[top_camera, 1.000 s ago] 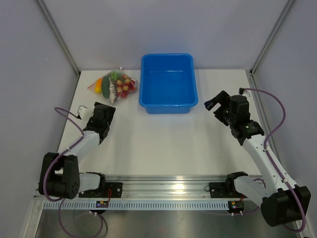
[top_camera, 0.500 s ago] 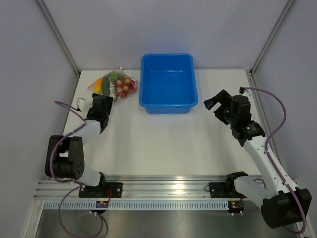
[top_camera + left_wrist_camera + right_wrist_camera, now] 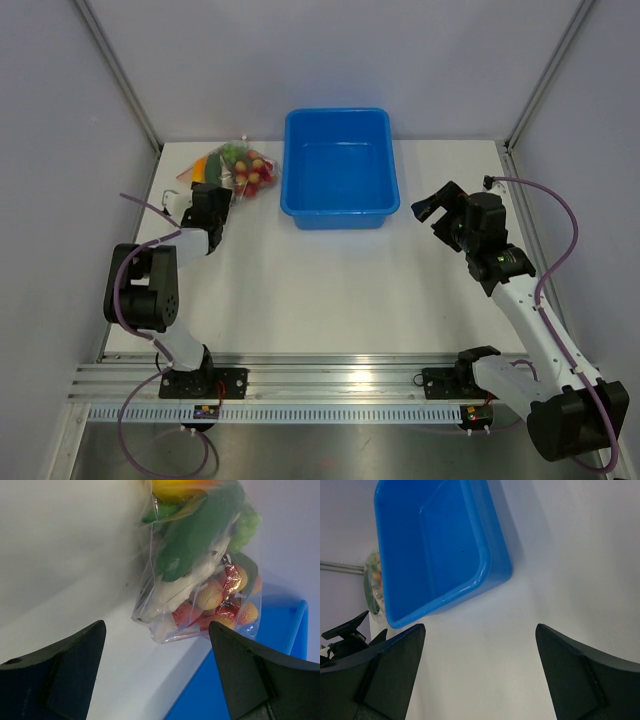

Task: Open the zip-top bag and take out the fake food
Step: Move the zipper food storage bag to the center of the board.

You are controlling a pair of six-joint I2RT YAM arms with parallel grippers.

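- Clear plastic, the zip-top bag (image 3: 232, 170) lies on the tabletop (image 3: 330, 290) just left of the blue tub (image 3: 340, 170), level with the tub's far half. It has not shifted over the last second.
- What changed: my left end effector (image 3: 156, 625) has swung forward from well short of the bag to just beside its near edge. Its jaws stand wide apart, gripping nothing, and the bag's bottom corner sits framed between them in the wrist view.
- My right end effector (image 3: 432, 208) has not moved. It hangs right of the tub, close to it, jaws spread wide and empty.
- What that means: I judge this is the end of the approach, with the first grasp yet to be made. All the fake food (image 3: 200, 565) is inside the bag, and none is in the tub.
- Count: one bag, one tub, two arms.
- Inside the bag I make out one large dark green piece, one lighter knobbly green piece, one orange-yellow piece and one whitish piece.
- I also see a cluster of red and yellow balls. At least three are yellow, but the crinkled film hides the exact number.
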